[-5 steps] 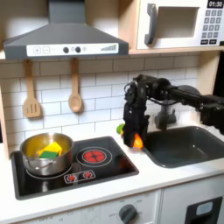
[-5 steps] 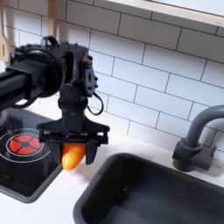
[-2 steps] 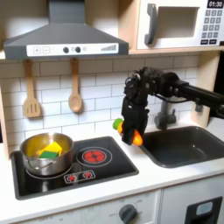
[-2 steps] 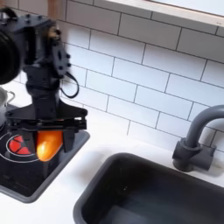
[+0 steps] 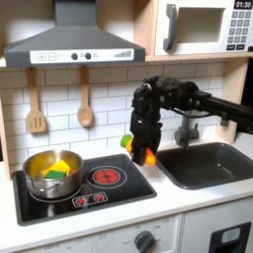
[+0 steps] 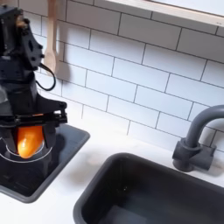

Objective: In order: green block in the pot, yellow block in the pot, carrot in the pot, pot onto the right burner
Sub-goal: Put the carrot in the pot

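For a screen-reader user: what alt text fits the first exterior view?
A black robot arm's pincer holds an orange toy carrot above a toy kitchen's stovetop. On the first exterior view's left burner, a silver pot holds yellow and green pieces.

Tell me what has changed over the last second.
The pincer, shut on the small orange toy carrot, carried it leftward in both exterior views, from beside the sink to over the stovetop's edge. The round silver metal pot with the yellow block and green block stayed put.
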